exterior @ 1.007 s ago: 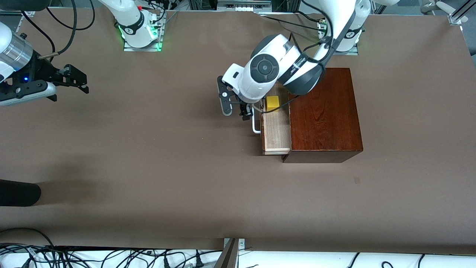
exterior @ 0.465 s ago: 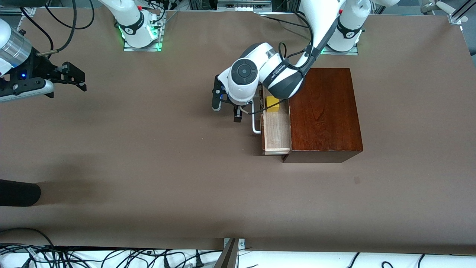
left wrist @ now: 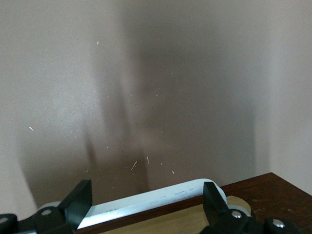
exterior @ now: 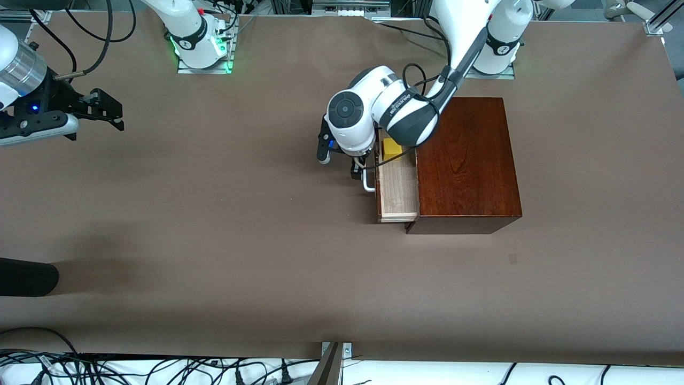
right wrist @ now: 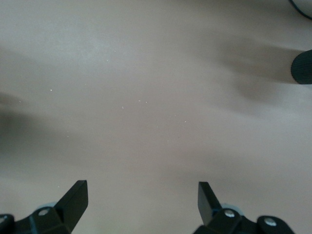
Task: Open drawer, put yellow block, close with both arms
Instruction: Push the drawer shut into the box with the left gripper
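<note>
Front view alone takes in the whole bench (exterior: 214, 240): the dark wooden box (exterior: 465, 160) stands toward the left arm's end, with its drawer (exterior: 397, 193) pulled out toward the right arm's end. The yellow block (exterior: 391, 149) is seen lying in the drawer's pale tray, at the end of the tray farther from the front camera, partly covered by the left arm's wrist. The rest of the tray's floor is seen bare. The white loop handle (exterior: 367, 182) sticks out from the drawer front, and the left pincer (exterior: 357, 168) is placed right at it.

What is hidden there by the wrist is supplied by the left wrist view: the left pincer's fingers (left wrist: 80, 200) are spread wide apart, one to each side of the handle's length, and the handle (left wrist: 151, 201) is seen lying across between them against the reddish drawer front, with nothing clamped. The block is not shown in that view.

The right pincer (exterior: 109, 112) is held over bare bench at the right arm's end, well apart from the box, where that arm waits. In the right wrist view its fingers (right wrist: 73, 197) are seen open and empty, with only the brown surface under them.
</note>
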Available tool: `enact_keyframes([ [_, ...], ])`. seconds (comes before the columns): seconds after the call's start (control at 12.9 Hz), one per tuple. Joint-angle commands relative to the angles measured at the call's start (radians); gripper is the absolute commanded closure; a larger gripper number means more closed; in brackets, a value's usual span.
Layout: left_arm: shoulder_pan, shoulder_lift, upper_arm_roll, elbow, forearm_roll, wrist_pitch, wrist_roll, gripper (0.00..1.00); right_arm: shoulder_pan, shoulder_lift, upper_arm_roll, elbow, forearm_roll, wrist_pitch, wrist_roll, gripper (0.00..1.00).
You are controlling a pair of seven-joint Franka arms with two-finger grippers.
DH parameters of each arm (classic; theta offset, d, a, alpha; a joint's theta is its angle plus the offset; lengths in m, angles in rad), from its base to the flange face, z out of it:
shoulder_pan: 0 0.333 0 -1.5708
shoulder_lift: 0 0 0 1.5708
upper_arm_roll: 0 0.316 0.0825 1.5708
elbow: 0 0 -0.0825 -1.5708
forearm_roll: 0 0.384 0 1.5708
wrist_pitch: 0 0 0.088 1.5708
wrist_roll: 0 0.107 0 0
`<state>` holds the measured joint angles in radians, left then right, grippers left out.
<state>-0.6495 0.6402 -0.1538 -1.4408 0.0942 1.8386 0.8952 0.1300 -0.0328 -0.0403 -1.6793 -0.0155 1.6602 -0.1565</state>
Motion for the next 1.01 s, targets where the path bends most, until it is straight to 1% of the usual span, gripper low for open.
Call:
enact_keyframes([
  [0.0, 0.021, -0.004, 0.017, 0.005, 0.085, -0.126, 0.019, 0.0, -0.01, -0.001, 0.011, 0.021, 0.0, -0.028, 0.012, 0.0],
  [0.31, 0.033, -0.008, 0.017, 0.005, 0.151, -0.191, 0.022, 0.0, -0.015, 0.007, 0.007, 0.023, 0.0, -0.036, 0.015, 0.0],
  [0.7, 0.033, -0.013, 0.033, 0.008, 0.17, -0.249, 0.01, 0.0, -0.015, 0.007, 0.007, 0.021, -0.001, -0.036, 0.014, 0.0],
  [0.93, 0.031, -0.011, 0.033, 0.006, 0.17, -0.249, 0.008, 0.0, -0.017, 0.008, 0.005, 0.021, -0.001, -0.036, 0.015, 0.0],
])
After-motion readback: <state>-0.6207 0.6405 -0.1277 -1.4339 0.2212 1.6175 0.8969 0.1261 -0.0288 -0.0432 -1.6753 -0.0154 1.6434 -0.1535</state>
